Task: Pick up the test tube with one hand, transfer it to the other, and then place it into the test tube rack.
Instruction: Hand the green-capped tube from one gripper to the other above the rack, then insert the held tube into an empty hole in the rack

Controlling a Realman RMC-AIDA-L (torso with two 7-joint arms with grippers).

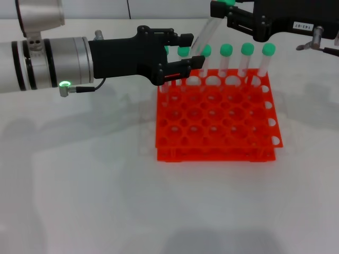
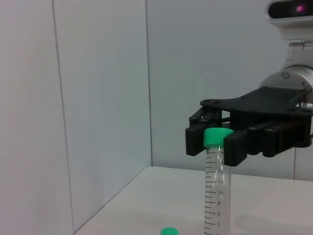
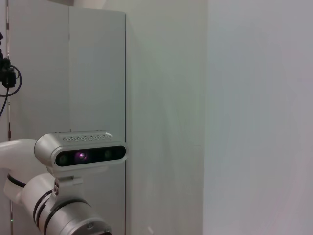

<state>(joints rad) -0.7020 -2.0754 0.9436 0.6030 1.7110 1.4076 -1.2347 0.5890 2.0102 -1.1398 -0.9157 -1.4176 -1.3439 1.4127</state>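
Green-capped test tube [image 1: 204, 34] pinched near its cap by right hand [image 2: 217, 143] | left hand [image 1: 183, 55] spread around its lower end, above rack [image 1: 214, 119] far edge | risk: releasing early drops tube.

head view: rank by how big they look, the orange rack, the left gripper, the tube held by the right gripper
1. test tube rack, clearly the largest.
2. left gripper, black body and fingers.
3. test tube, smallest, a thin tilted tube held by the right gripper, partly hidden.

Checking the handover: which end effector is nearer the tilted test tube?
Right. The right end effector is shut on the test tube at its green cap; the left end effector is open around its lower part.
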